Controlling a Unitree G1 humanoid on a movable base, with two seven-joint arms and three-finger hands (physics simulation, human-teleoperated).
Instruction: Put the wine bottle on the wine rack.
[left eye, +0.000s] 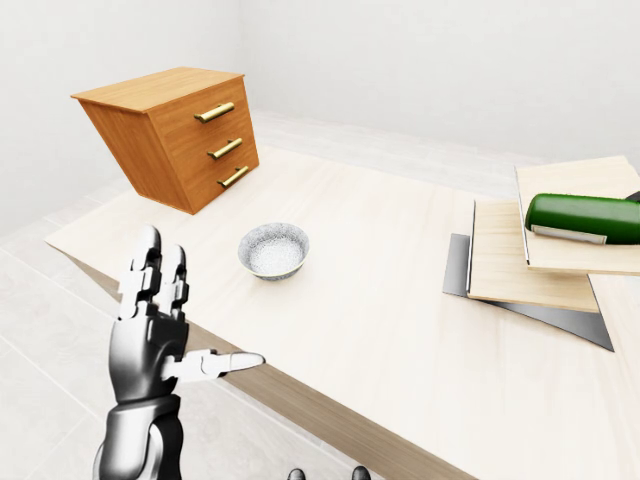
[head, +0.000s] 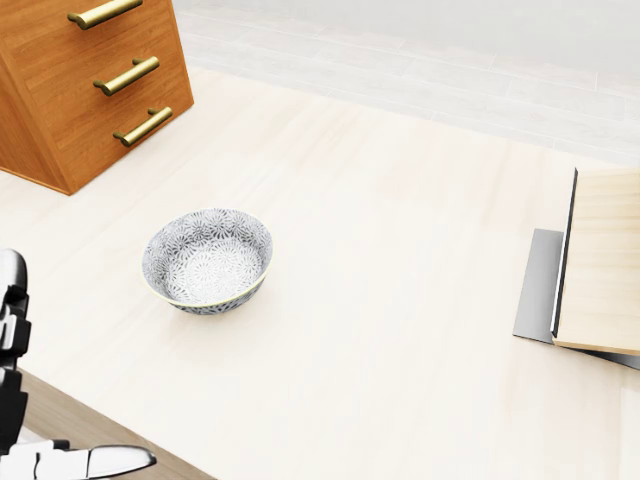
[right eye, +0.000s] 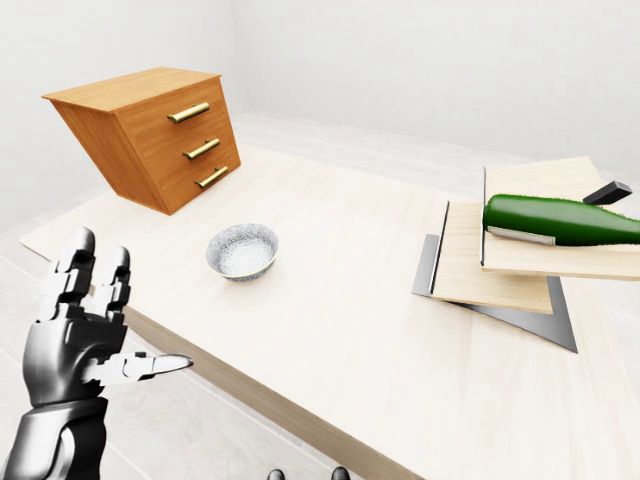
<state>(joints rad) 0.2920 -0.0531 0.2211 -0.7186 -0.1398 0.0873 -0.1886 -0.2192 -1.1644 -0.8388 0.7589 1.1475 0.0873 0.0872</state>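
A green wine bottle (right eye: 558, 220) lies on its side on the top board of the stepped wooden wine rack (right eye: 497, 266) at the right of the right-eye view. The rack stands on a grey metal base. Only the rack's left edge (head: 603, 262) shows in the head view, and the bottle does not show there. My left hand (left eye: 186, 322) is raised at the lower left, off the table's near edge, with its fingers spread open and empty, far from the bottle. My right hand is not in view.
A patterned grey bowl (left eye: 273, 250) sits on the pale wooden table (left eye: 380, 330), left of the middle. A tilted orange wooden chest of drawers (left eye: 175, 135) with brass handles stands at the table's upper left.
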